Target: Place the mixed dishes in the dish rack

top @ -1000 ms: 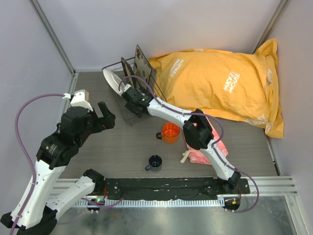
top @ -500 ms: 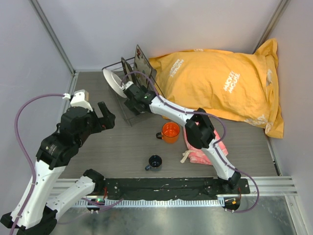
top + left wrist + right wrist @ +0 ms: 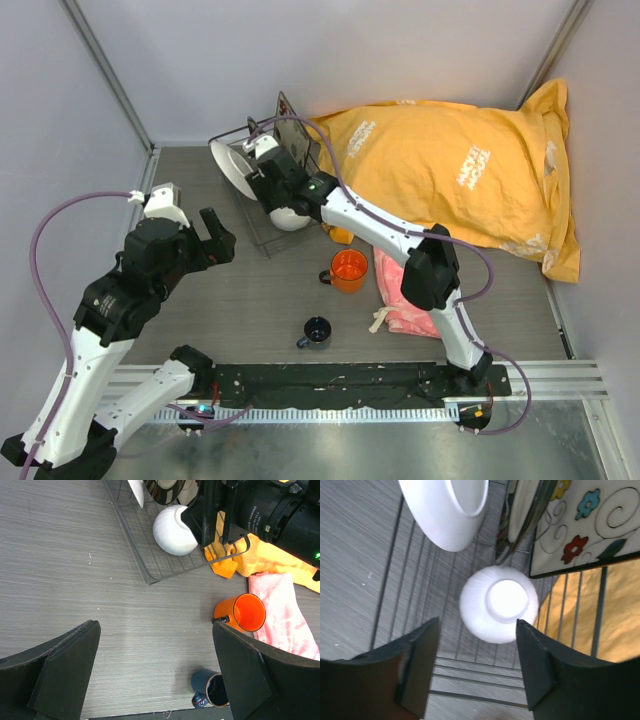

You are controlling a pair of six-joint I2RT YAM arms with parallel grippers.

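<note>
near the arm bases, a small dark-blue cup [image 3: 317, 331] and an orange mug [image 3: 349, 269] sit on the counter [image 3: 250, 290], not yet loaded. the left tool [image 3: 216, 238] hovers open and empty, off to the side, likely to leave room. farther back, the right tool [image 3: 476, 625] hangs over the dish rack [image 3: 250, 225], fingers spread, gripping nothing. beneath it a white bowl [image 3: 174, 530] lies bottom-up on the rack floor, probably to drain. behind, a white plate [image 3: 228, 168] and a square tray [image 3: 292, 125] stand on edge, propped by the rods.
</note>
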